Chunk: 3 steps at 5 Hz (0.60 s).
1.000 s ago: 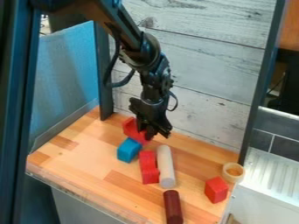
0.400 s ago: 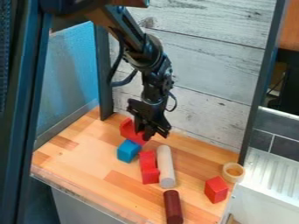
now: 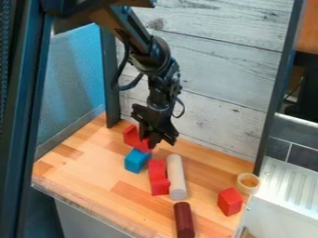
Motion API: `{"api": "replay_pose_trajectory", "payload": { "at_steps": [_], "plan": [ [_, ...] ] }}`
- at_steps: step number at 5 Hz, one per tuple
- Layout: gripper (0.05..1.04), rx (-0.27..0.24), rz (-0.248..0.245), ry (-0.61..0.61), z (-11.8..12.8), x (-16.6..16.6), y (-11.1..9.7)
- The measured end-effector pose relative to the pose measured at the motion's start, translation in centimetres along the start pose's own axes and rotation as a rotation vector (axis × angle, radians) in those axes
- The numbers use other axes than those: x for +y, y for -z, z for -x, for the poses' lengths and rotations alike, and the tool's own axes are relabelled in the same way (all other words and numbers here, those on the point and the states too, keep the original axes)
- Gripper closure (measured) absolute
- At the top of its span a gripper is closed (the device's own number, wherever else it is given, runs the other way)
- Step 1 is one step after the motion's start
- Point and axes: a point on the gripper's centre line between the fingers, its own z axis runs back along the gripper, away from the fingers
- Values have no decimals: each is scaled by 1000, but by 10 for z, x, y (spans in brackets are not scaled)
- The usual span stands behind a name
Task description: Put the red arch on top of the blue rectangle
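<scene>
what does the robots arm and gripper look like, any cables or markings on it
The arm is black and jointed, with chunky rounded housings at its joints and a straight upper link showing a brownish sheen. A dark cable loops out beside it, and a thinner one curves near the wrist. The gripper is black too, angular, with two fingers. I can't make out any markings.

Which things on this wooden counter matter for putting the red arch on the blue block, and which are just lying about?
For the job:
- red arch
- blue rectangular block

Just lying about:
- two adjoining red blocks
- pale wooden cylinder
- dark red cylinder
- separate red block
- small round pale wooden piece
</scene>
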Motion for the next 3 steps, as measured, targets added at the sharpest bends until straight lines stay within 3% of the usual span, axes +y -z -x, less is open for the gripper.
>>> {"api": "replay_pose_trajectory", "payload": {
  "at_steps": [3],
  "plan": [
    [844,11,9,2,11,-1,6]
  ]
}}
